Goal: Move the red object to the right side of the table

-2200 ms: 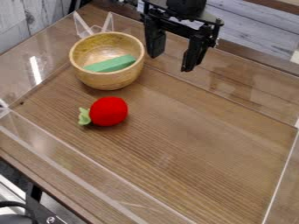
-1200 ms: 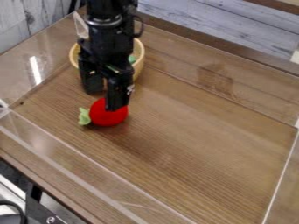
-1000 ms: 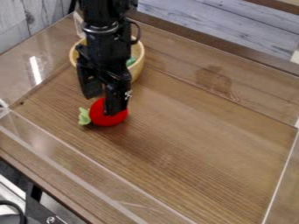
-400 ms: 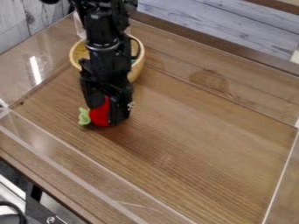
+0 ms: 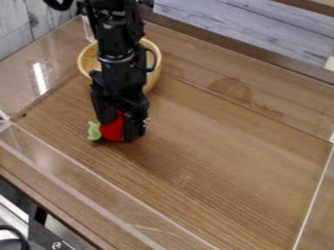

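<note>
We see the gripper (image 5: 119,125) pointing straight down with its jaws spread on either side of the red object (image 5: 113,128), which lies on the table (image 5: 222,166), left of centre, just near of the wooden bowl (image 5: 151,61).

The red object (image 5: 115,128) is bright, saturated red, with a light green leafy bit at its left edge. The end effector (image 5: 119,123) and the arm above it are black, with a faint grey sheen on some faces. The worktop (image 5: 222,166) is mid-brown with darker, fine wood-grain lines running along its length and pale glare patches. Its clear walls (image 5: 156,229) show as whitish, glassy edges. The bowl (image 5: 92,57) behind the arm is pale tan, light yellowish wood on its rim. Beyond the far wall, the background boards (image 5: 248,24) are weathered grey-white with darker streaks
</note>
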Robot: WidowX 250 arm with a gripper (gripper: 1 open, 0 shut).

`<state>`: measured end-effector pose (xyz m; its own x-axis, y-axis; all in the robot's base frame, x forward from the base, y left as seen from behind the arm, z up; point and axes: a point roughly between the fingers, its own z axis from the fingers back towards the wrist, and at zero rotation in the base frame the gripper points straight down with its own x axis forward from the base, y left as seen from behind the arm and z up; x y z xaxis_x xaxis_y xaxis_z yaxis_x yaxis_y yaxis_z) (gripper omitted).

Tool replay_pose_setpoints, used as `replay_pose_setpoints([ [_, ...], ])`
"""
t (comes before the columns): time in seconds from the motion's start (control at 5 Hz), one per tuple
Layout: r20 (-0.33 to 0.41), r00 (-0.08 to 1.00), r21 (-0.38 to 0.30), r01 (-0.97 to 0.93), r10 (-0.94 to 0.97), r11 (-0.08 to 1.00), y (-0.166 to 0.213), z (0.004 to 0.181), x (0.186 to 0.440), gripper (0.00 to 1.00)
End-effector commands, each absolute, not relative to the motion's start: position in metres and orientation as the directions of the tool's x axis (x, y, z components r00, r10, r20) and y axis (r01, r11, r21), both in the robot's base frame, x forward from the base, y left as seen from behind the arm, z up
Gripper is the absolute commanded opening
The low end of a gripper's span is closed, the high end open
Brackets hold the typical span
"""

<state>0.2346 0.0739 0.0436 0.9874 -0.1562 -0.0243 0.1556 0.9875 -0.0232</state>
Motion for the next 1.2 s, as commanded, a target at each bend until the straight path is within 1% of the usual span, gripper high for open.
replay_pose_setpoints([
  [0.0,0.011,0.99,-0.014,0.144,-0.144,0.99,0.0795,0.0481,0.242,1.0],
  [1.0,0.032,0.99,-0.025,0.135,-0.135,0.99,0.0822,0.041,0.2501,1.0],
])
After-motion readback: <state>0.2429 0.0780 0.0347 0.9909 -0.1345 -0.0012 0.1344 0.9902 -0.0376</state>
